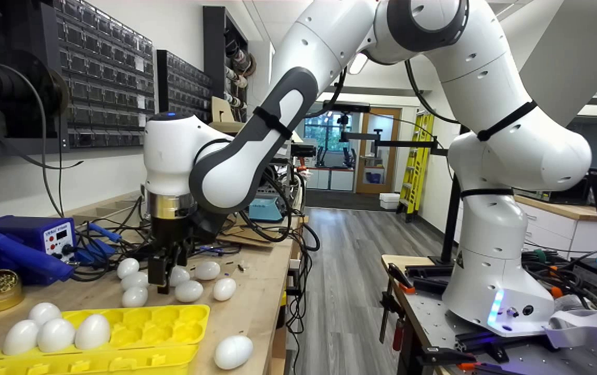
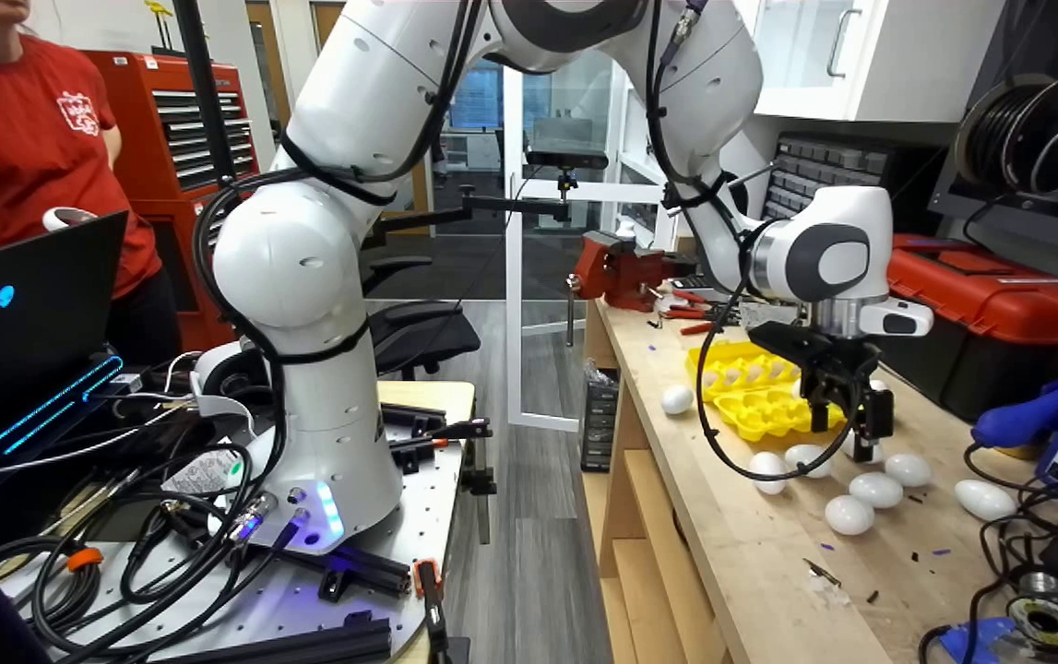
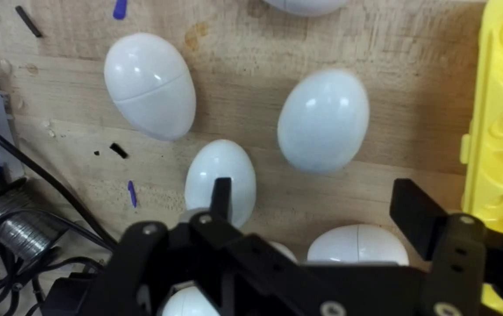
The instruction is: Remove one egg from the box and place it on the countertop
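The yellow egg tray lies open on the wooden countertop in both exterior views. Several white eggs sit at one end of it; its other cups show bare. In the wrist view its edge is at the right. Several white eggs lie loose on the countertop beside the tray, such as the eggs in the wrist view. A lone egg lies off the tray's end. My gripper is open, empty, pointing down among the loose eggs. One finger overlaps an egg; contact is unclear.
A blue device with a tangle of black cables stands by the wall side. A gold tin is near it. A red-and-black toolbox and a red vise stand farther along the bench. Solder wire and small scraps lie near the eggs.
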`<state>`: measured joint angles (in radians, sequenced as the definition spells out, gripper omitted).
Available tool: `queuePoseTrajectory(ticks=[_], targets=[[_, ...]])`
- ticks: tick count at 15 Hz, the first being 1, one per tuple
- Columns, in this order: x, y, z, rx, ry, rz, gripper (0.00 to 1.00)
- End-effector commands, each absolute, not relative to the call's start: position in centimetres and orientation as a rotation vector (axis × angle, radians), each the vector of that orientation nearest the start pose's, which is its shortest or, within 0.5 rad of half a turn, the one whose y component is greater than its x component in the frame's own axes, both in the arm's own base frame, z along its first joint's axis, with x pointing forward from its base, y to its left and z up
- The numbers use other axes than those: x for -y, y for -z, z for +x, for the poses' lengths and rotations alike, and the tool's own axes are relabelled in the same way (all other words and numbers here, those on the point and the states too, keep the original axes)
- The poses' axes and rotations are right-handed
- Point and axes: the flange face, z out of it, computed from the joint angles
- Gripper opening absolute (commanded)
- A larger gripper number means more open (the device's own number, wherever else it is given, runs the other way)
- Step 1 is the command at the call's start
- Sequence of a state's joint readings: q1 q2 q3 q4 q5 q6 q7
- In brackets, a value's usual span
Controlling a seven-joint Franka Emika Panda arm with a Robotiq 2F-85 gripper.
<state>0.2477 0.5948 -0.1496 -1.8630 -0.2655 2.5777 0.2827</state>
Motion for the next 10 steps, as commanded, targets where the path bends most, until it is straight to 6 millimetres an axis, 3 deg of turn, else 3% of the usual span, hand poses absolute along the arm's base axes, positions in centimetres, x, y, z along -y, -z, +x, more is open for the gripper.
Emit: queuePoseTrajectory(ticks=[1,7,8,10], targets=[[-7.4,-22.6,64.3,0.075,0.280,-3.354,1.00],[-7.6,-24.2,64.2,0.023,0.307,-3.344,1.00],[-7.5,-22.6,65.1,0.073,0.309,-3.330,1.00],[-7.6,-23.0,65.2,0.062,0.320,-3.327,1.00]])
